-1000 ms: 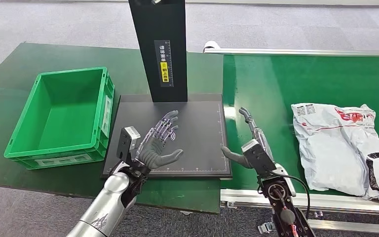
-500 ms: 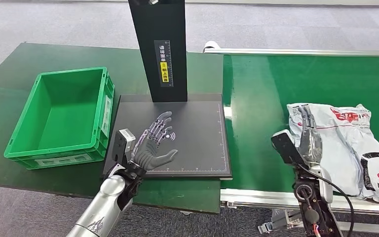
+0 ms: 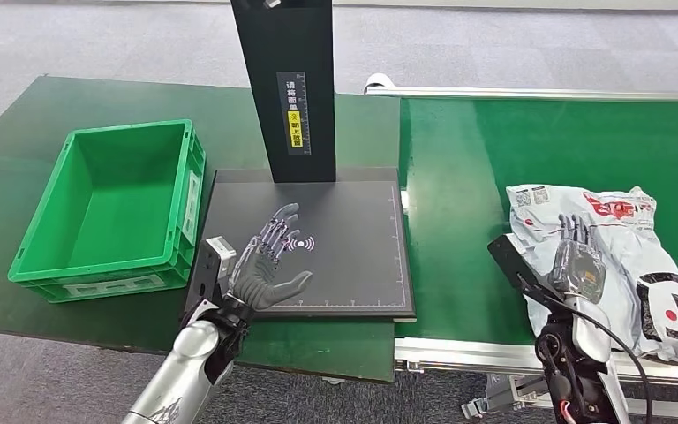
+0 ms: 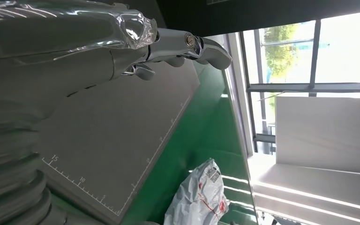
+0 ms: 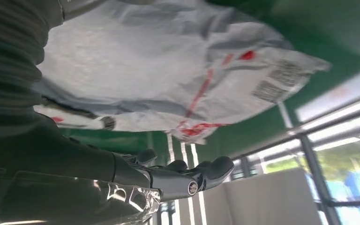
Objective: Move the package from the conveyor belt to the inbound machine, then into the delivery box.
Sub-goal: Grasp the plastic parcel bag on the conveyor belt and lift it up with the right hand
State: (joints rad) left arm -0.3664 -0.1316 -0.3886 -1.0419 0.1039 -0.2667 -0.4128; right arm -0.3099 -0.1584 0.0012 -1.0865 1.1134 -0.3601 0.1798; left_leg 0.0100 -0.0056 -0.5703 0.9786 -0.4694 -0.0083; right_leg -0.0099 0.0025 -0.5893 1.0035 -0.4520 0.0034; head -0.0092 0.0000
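One package (image 3: 613,256) on conveyor belt (image 3: 468,177), near its front edge. Step one: pickup. Right hand (image 3: 576,261) over package's near side, fingers spread, nothing grasped yet. Left hand (image 3: 265,265) released, hovering at inbound machine (image 3: 353,247) plate's front edge. Next: clench on bag, lift, carry to plate. Delivery box (image 3: 97,265) waits.
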